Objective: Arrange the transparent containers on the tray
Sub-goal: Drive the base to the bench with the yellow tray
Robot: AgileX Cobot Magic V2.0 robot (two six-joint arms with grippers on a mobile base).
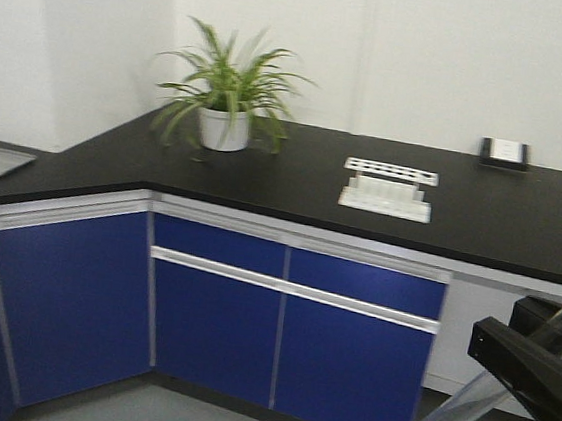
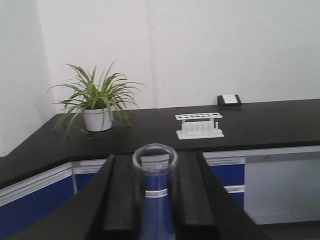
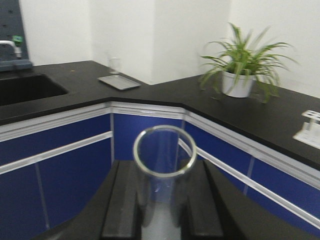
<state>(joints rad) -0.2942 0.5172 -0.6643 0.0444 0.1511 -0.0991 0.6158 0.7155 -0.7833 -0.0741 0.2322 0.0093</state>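
Here, both arms hang clear of the desk (image 1: 295,177), before its blue cabinets (image 1: 214,324).

Left gripper (image 2: 155,167): nearly closed, pads clamped on a tube (image 2: 155,200) that stands between them with its open rim toward the lens.

Right gripper (image 3: 164,172): likewise nearly closed, gripping a second tube (image 3: 164,210), open rim toward the lens.

In the front view one tube (image 1: 472,407) slants across the lower right, below the desk's front edge, with its rounded bottom lowest and black fingers clamping it. It is the right arm's.

Tray (image 3: 119,82): flat and silvery, lying on the desk by the back edge, between the sink (image 3: 25,87) and the desk's inner corner. A small clear vessel, too blurred to identify, stands just behind it.

Rack (image 2: 199,126): white, midway between the back and front edges, well apart from the tray.

Plant (image 1: 228,94): in a white pot, near the back edge, between tray and rack.

Box (image 1: 504,153): dark, at the back edge beyond the rack.
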